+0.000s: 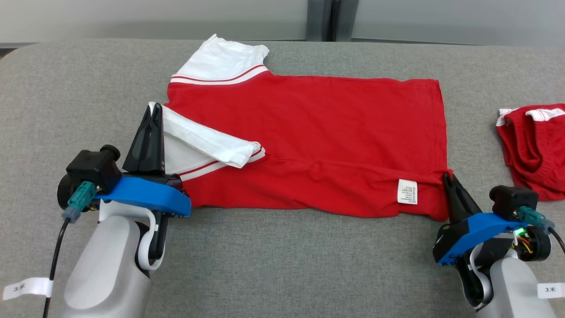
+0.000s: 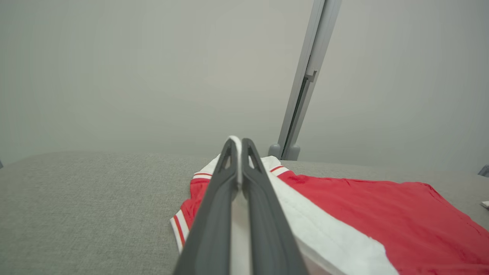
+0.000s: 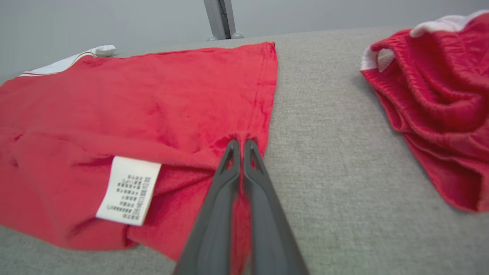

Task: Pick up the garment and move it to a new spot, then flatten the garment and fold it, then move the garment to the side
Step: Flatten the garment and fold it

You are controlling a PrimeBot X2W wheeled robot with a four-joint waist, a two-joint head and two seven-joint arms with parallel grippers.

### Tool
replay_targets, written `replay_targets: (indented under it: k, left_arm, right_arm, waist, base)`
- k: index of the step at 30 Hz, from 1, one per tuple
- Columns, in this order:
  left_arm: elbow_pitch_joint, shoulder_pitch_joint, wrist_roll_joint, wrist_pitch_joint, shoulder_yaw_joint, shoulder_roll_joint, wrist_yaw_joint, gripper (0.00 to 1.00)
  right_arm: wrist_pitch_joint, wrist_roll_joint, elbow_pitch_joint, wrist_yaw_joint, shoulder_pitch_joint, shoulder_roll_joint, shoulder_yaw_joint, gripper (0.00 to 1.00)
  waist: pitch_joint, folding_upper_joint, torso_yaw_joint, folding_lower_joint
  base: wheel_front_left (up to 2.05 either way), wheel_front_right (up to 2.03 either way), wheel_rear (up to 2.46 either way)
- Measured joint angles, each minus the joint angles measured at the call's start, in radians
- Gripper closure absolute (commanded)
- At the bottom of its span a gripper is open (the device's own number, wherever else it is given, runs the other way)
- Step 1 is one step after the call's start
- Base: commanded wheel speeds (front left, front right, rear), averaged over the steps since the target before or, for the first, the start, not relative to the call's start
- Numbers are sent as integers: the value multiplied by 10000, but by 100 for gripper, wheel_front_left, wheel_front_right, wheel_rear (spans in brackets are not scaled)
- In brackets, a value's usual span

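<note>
1. The red shirt [image 1: 318, 132] lies flat in the middle of the grey table [image 1: 273, 265].
2. Its long side runs from left to right. The sleeves are at the robot's left end, and the bottom edge is at the right end.
3. The left gripper [image 1: 154, 109] is squeezed tight on the shirt's near white sleeve [image 1: 207, 143]. White cloth shows between its fingers.
4. The right gripper [image 1: 447, 177] is pinched tight on the shirt's near bottom corner, just beside the white tag [image 1: 407, 191].
5. Some other red clothes [image 1: 534, 150] lie apart at the right.
</note>
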Motion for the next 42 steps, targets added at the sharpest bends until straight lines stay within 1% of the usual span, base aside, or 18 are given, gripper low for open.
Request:
replay_targets:
  k: [3,4,5,6,7,8,14,20,24,27,30,35,42]
  left_arm:
    - [201,-151,213,-2,134,-153,-105,100]
    - [247,-205,301,-2,180,-222,-151,100]
    - [282,-250,376,-2,240,-284,-192,100]
    - [299,-267,464,-2,309,-341,-211,84]
    - [322,-266,566,-2,370,-397,-255,54]
    - [330,-264,663,-2,433,-454,-284,0]
    - [192,91,1078,-2,811,-715,-522,0]
    - [-104,1133,1062,-4,1147,-830,-713,0]
    - [198,2072,677,69,1220,-746,-761,0]
    - [500,2672,410,713,1319,-564,-748,0]
    - [591,3020,-107,1273,1536,-652,-631,0]
    - [675,3067,-874,1998,1808,-894,-591,0]
    - [1064,2591,-1369,2399,2040,-947,-587,0]
  right_arm:
    - [-186,12,209,0,-180,0,77,100]
    - [-278,8,240,0,-241,0,104,89]
    - [-360,2,255,0,-295,0,119,61]
    - [-443,0,265,0,-336,0,134,26]
    - [-502,0,267,0,-370,-2,144,0]
    - [-581,-2,255,0,-392,0,148,0]
    - [-930,-105,-203,0,-287,-2,77,0]
    - [-869,-232,-1062,0,450,-2,65,0]
    - [-600,-351,-1599,0,1079,-2,38,0]
    - [-355,-366,-1841,0,1499,0,-17,0]
    - [-169,-357,-1971,0,1735,0,-125,0]
    - [-21,-449,-2023,0,1861,0,-203,0]
    - [134,-460,-2036,0,1736,0,-44,0]
  waist:
    - [51,1,-50,0]
    - [61,0,-63,0]
    - [69,0,-71,0]
    - [73,0,-75,0]
    - [71,0,-77,-1]
    - [72,0,-80,-1]
    - [-43,0,-24,-1]
    - [-396,0,78,-2]
    - [-675,0,160,-3]
    - [-825,0,204,-4]
    - [-897,0,243,-4]
    - [-890,0,256,-4]
    - [-627,0,65,-4]
  base:
    - [0,0,0]
    - [0,0,0]
    - [0,0,0]
    - [0,0,0]
    - [0,0,0]
    - [0,0,0]
    - [0,0,0]
    - [0,0,0]
    - [0,0,0]
    - [0,0,0]
    - [0,0,0]
    - [0,0,0]
    - [0,0,0]
